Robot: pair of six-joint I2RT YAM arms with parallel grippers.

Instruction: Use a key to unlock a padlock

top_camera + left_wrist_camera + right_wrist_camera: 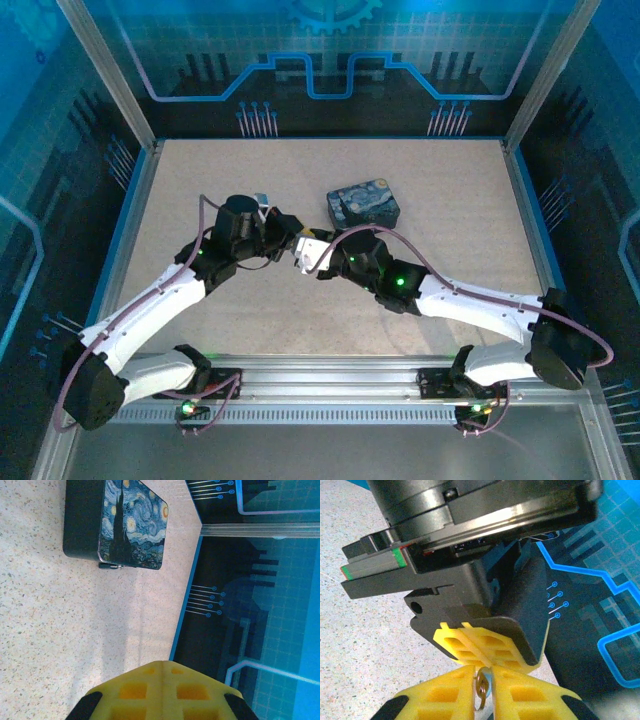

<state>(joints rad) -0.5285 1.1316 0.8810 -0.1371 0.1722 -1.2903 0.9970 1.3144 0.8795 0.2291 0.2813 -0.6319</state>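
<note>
Right wrist cam: R jaws part open around thin brassy metal loop, rest hidden, L jaws pressed together

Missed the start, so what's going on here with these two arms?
The two arms meet tip to tip over the table. The right gripper is part open around a small brassy loop, seemingly the key, held right against the tips of the left gripper, which is shut. What the left one grips is hidden. A painted tin sits just beyond them.

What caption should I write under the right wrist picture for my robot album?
The left gripper meets the right gripper tip to tip, the right part open around a small metal ring.
</note>
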